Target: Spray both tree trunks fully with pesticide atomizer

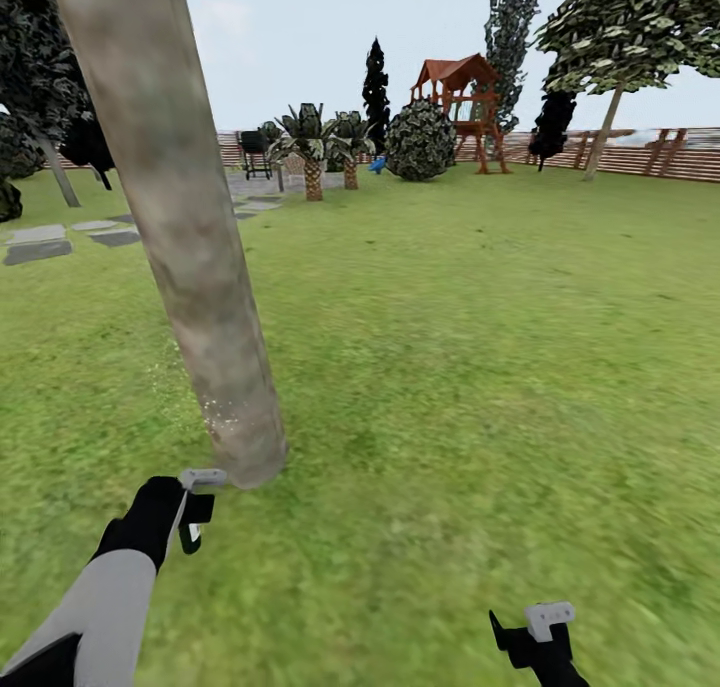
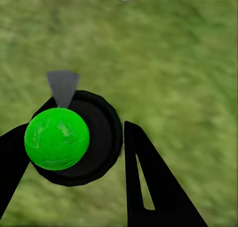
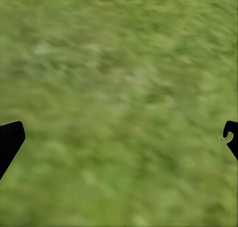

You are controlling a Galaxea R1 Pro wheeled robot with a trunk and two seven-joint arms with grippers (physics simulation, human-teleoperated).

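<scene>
My left gripper point(image 1: 192, 515) is shut on the pesticide atomizer point(image 2: 57, 138), a black round body with a bright green ball on top and a grey nozzle point(image 1: 203, 478). The nozzle points at the foot of the near tree trunk point(image 1: 190, 237), a thick mottled grey-beige post rising through the upper left of the head view. Pale specks dot the bark low on the trunk. A second tree point(image 1: 606, 127) stands far off at the right by the fence. My right gripper point(image 1: 535, 632) is open over bare grass, with nothing between its fingers point(image 3: 10, 140).
Green lawn point(image 1: 480, 367) spreads ahead and to the right. Grey stepping stones point(image 1: 40, 242) lie at the far left. A round bush point(image 1: 420, 142), striped-leaf plants point(image 1: 312, 147), a red play tower point(image 1: 462, 107) and the wooden fence point(image 1: 650, 152) line the back.
</scene>
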